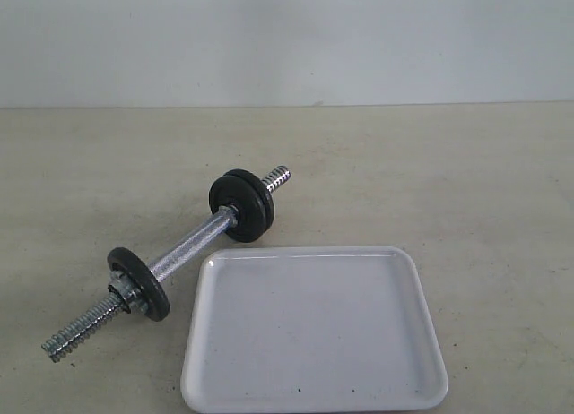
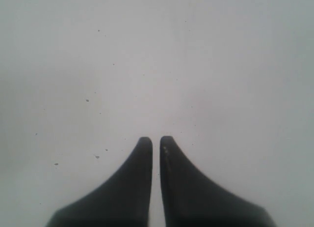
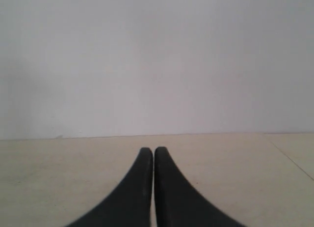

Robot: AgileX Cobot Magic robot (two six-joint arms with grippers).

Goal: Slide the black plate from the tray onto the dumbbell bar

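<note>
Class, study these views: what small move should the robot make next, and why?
Probably just park both arms: the tray holds no plate, black discs already sit on both ends of the dumbbell bar, and the left gripper and right gripper are shut on nothing.

The left claw (image 2: 156, 138) appears as two matte black fingers (image 2: 122, 192) of mirrored shape. Each finger is broad at its base and narrows along a smooth concave outer curve to a small rounded tip, while the inner edges run nearly straight. The surface is plain and dark, with a soft, slightly blurred outline. One finger carries a few tiny pale specks (image 2: 165, 149) just below its tip. The right claw (image 3: 153, 149) has the same build: two black fingers (image 3: 186, 202), wide below and tapering in a sweeping curve to blunt rounded tips. Their faces look smooth, dull and unmarked.
</note>
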